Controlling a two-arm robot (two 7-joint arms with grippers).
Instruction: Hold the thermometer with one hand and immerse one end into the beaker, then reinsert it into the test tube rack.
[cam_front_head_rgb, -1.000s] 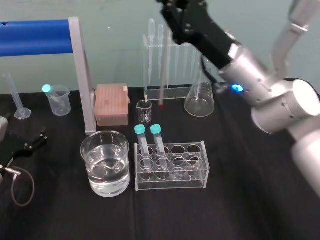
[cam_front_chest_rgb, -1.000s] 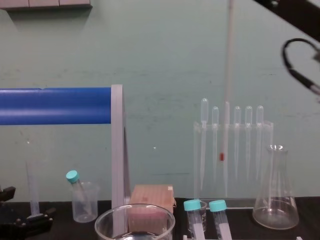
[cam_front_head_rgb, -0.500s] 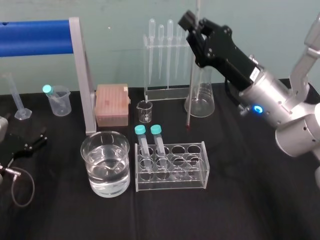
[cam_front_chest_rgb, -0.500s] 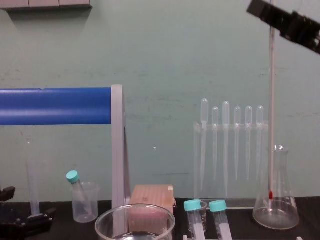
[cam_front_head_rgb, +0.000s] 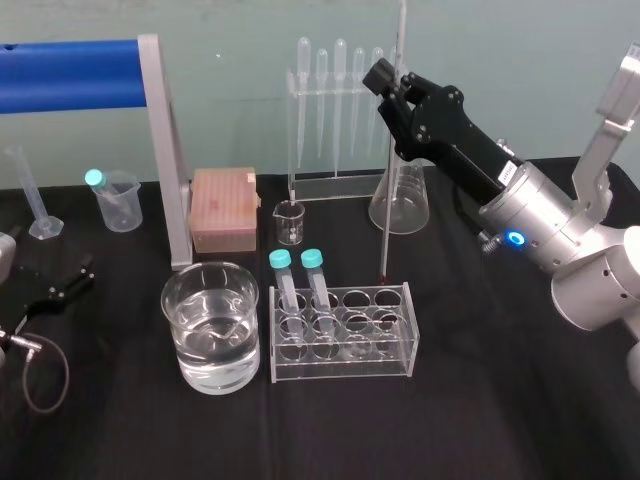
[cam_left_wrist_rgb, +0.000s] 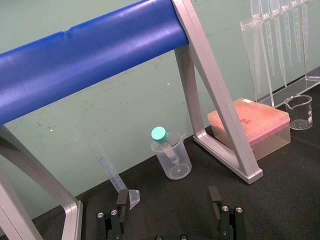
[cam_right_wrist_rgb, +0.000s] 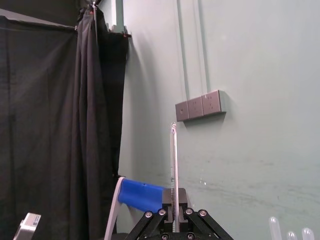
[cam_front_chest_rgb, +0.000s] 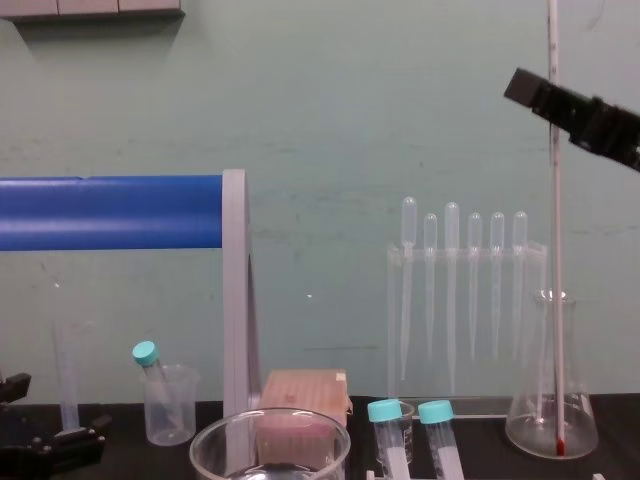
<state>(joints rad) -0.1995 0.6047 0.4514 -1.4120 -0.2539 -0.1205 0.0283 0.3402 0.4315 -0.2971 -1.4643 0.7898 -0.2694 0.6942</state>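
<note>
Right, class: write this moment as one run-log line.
right gripper: shut on thermometer, upright, outside beaker | left gripper: open, parked | immersion: done

No text, number or brand can be read. A small white label (cam_front_head_rgb: 508, 172) sits on the right arm (cam_front_head_rgb: 548, 215) just behind the right gripper (cam_front_head_rgb: 392, 92), and its print is too small to make out. The thermometer (cam_right_wrist_rgb: 173, 170) clamped in that gripper carries fine scale marks above the fingers, but no figures on it are legible.
</note>
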